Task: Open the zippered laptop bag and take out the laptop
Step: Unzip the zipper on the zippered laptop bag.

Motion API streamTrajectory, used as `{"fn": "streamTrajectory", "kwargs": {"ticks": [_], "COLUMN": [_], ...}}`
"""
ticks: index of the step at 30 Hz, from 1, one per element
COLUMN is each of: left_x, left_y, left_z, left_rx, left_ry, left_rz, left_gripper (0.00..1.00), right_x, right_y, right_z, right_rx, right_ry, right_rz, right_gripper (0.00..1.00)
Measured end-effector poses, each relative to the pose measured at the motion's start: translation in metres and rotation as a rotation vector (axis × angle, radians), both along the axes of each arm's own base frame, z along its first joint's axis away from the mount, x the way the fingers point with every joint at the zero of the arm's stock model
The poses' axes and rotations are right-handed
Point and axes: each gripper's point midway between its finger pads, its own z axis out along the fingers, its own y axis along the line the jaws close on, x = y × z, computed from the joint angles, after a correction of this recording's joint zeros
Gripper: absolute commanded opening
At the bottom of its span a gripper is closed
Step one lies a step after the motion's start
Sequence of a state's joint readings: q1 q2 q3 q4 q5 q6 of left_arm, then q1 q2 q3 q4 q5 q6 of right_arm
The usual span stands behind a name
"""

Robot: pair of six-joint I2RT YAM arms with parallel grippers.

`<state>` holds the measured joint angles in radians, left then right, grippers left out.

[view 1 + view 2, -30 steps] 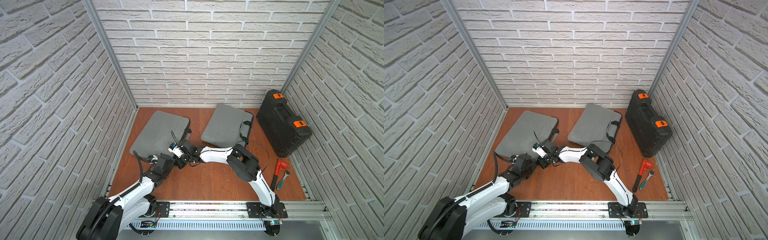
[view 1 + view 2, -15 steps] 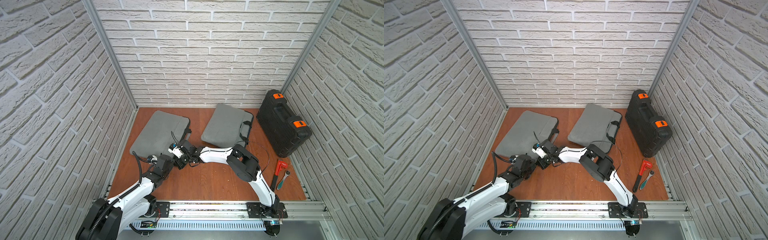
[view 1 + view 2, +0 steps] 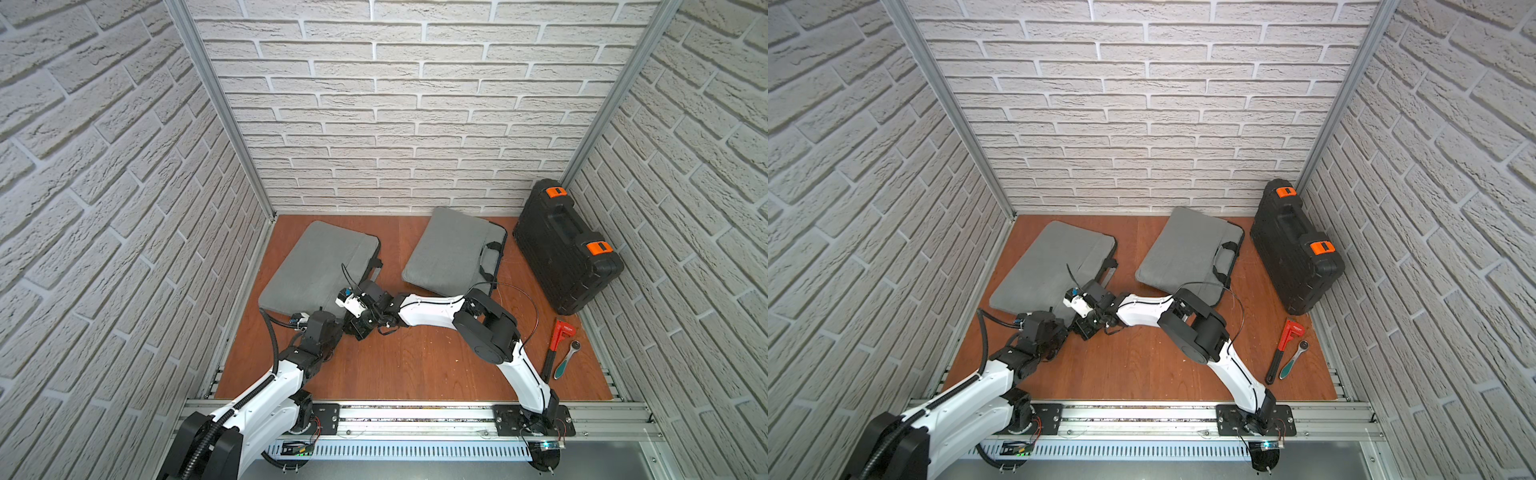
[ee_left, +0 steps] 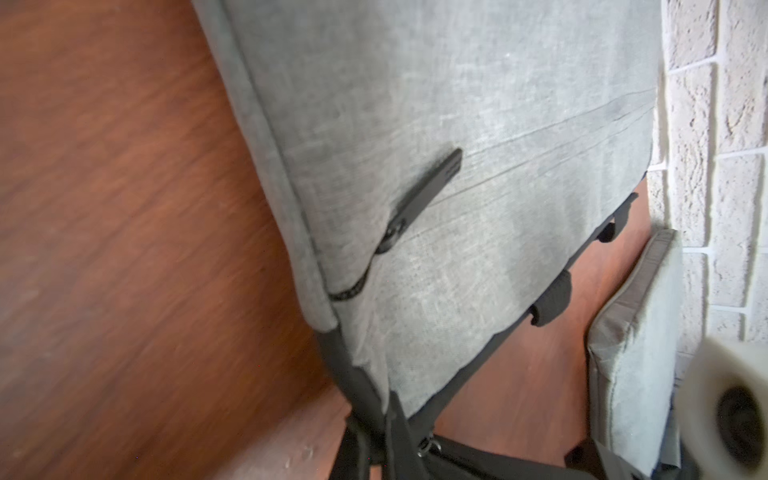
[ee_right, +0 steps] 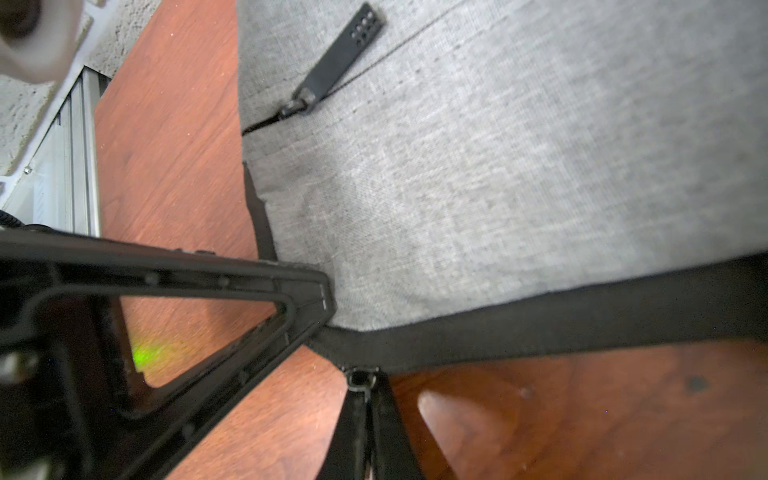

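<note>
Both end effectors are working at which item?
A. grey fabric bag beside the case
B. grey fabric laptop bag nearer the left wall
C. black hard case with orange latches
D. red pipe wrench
B: the left end effector pinches the near corner of the grey fabric laptop bag and the right end effector grips its black zipper pull there.

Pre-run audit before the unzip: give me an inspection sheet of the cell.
Surface: brown wooden tabletop.
Job's things: grey laptop bag flat, looks zipped shut; laptop unseen.
Clutter: second grey bag, black tool case, red pipe wrench, ratchet.
Grippers: left gripper shut on bag corner; right gripper shut on zipper pull.
Cables: black cable loops off right arm.
Surroundings: brick walls, aluminium rail in front.
</note>
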<state>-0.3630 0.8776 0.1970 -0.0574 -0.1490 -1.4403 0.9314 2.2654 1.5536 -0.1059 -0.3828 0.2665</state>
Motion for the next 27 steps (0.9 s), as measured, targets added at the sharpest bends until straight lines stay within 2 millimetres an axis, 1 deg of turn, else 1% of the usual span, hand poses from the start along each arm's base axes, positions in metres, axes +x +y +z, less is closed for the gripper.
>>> {"fn": "streamTrajectory", "kwargs": {"ticks": [7,13,23,27], "left_x": [-0.006,-0.012,-0.015,-0.015], "left_y": [0.006,0.007,0.006,0.006], "left_z": [0.005,0.002,0.002,0.002], "left_rx": [-0.019,-0.031,-0.038,-0.038], "left_ry": [-0.014,-0.021,-0.018,-0.019], "left_rz": [0.000,-0.008,-0.013,-0.013], "left_gripper": [0.00,0.00,0.00,0.00], "right_x": [-0.004,-0.008,-0.006,-0.002], "right_y": [0.004,0.002,-0.003,-0.005], "right_z": [0.002,0.001,0.000,0.001], "right_rx": [0.009,-0.019,-0.056,-0.067], "right_ry": [0.004,0.017,0.020,0.013], "right_rz": [0.005,0.005,-0.016,-0.029], "right_gripper": [0.06,0.06,0.06,0.06]}}
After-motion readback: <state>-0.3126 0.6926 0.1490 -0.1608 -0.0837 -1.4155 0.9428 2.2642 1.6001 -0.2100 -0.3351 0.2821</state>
